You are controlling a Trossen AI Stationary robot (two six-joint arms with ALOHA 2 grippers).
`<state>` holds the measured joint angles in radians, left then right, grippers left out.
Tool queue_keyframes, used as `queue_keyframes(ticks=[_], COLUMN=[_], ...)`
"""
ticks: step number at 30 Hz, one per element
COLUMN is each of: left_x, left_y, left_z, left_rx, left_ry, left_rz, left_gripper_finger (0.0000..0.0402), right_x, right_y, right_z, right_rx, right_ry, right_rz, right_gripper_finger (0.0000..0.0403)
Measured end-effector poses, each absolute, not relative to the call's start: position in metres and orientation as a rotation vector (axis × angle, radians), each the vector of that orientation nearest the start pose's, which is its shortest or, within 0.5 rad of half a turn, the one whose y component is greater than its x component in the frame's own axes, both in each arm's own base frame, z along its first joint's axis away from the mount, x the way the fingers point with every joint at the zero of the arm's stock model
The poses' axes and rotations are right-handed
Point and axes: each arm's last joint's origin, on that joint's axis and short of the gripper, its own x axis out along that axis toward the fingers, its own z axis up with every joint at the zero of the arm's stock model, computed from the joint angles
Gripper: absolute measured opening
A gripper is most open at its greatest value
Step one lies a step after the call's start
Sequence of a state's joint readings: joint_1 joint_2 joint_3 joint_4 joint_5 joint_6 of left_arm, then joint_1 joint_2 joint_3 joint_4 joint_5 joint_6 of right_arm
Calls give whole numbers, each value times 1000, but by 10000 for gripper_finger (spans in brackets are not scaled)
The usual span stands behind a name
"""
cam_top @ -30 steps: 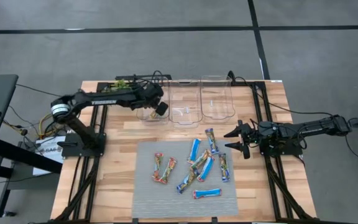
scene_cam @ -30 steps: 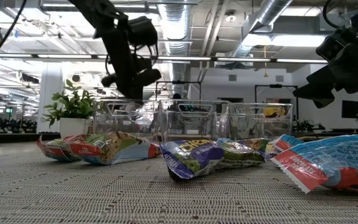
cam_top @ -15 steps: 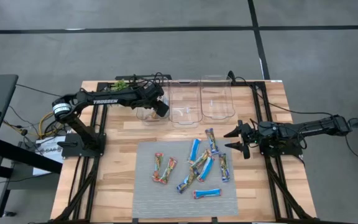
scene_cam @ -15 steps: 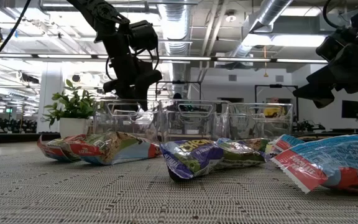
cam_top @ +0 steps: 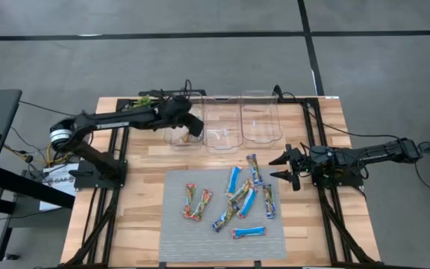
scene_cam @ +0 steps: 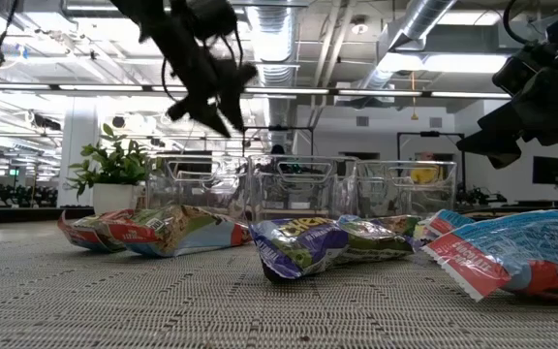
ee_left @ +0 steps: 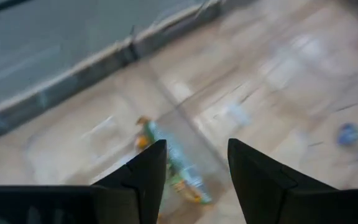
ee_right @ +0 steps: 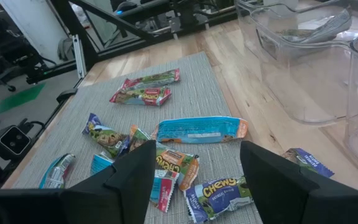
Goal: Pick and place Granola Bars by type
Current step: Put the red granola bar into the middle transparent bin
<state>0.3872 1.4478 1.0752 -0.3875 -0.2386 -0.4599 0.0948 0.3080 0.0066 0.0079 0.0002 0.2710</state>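
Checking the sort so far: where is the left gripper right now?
In the high view the left gripper hangs open over the leftmost clear bin at the table's far edge, where a multicoloured bar lies.

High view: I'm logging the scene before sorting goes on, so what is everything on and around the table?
granola bars: about ten, blue-and-white or multicoloured, scattered on the mat
bar: one, orange and green, inside the left bin
bins: three, clear, in a row along the table's far edge
mat: one, grey woven, table's near half
plant: one, green, far left corner
table: one, light wood
left gripper: dark, open, over the left bin
right gripper: dark, open, at the mat's right edge
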Motion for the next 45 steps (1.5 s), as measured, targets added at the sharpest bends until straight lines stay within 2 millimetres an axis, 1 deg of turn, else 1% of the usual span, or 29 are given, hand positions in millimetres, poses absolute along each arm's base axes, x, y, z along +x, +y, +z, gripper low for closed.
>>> queue_keyframes(ticks=[4,9,16,20,26,29,33,37,40,45], left_x=[274,262,246,234,219,216,213,210,211,214], left_y=[103,72,20,-8,-45,-56,-66,-74,-82,-98], left_z=[292,319,343,351,356,357,356,355,349,334], left_rx=[-455,-391,-282,-219,-125,-107,-118,-164,-213,-349], left_ry=[529,455,412,414,422,425,434,450,493,569], left_rz=[695,576,360,232,54,0,-35,-61,-51,57], left_gripper_finger=[165,165,165,165,165,165,165,164,164,164], right_x=[112,112,112,112,112,112,112,112,112,112], right_y=[11,11,11,11,11,11,11,11,11,11], right_z=[140,140,140,140,140,140,140,140,140,140], right_rx=[255,255,255,255,255,255,255,255,255,255], right_ry=[304,304,305,305,305,304,304,304,305,303], right_rz=[54,54,54,54,54,54,54,54,54,54], right_gripper_finger=[225,225,225,225,225,225,225,225,225,225])
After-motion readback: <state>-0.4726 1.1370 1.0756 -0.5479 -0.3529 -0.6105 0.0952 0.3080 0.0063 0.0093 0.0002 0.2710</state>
